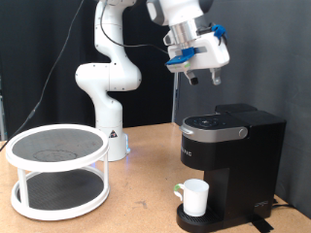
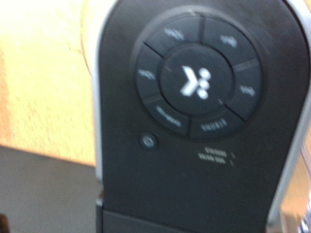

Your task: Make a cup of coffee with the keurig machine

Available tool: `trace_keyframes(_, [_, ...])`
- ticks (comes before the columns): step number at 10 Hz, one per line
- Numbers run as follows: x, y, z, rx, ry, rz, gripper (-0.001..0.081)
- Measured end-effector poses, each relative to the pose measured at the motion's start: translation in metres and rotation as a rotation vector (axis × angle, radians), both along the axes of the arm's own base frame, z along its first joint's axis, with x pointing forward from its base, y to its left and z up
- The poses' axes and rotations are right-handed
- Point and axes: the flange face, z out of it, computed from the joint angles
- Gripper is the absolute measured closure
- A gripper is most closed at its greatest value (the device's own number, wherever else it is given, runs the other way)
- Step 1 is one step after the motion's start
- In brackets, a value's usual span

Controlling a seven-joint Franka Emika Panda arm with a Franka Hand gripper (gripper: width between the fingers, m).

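- Worktop [image 1: 146,209]: wooden surface w/ black backdrop behind; carries everything below.
- Franka arm [image 1: 109,68]: white, base at rear of worktop, reaches up & across toward exterior view's top right.
- Two-tier round rack [image 1: 56,170]: white frame, dark mesh shelves, at exterior view's left, well apart from the machine.
- Keurig machine [image 1: 228,160]: black, boxy, at exterior view's right, lid down. Wrist view looks straight at its top: round button panel [image 2: 194,78] w/ lit white logo in centre, ring of buttons around it, small power button [image 2: 148,140] just beside the ring.
- Pincer [image 1: 201,73]: white w/ blue parts, hangs in the air above the machine's lid, not touching it, nothing between the fingers. Fingers point down; they stand wide open. Fingers don't show in wrist view.
- Cup [image 1: 194,197]: white mug, upright on the machine's round drip base [image 1: 209,221], under the brew head, handle toward exterior view's left.
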Motion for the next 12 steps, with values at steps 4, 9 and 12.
trace_keyframes(4, [0.008, 0.009, -0.01, -0.06, 0.017, 0.031, 0.0072])
trace_keyframes(9, [0.021, 0.009, -0.049, -0.089, 0.077, 0.049, 0.0193])
trace_keyframes(12, [0.024, 0.007, -0.066, -0.095, 0.094, 0.053, 0.0512])
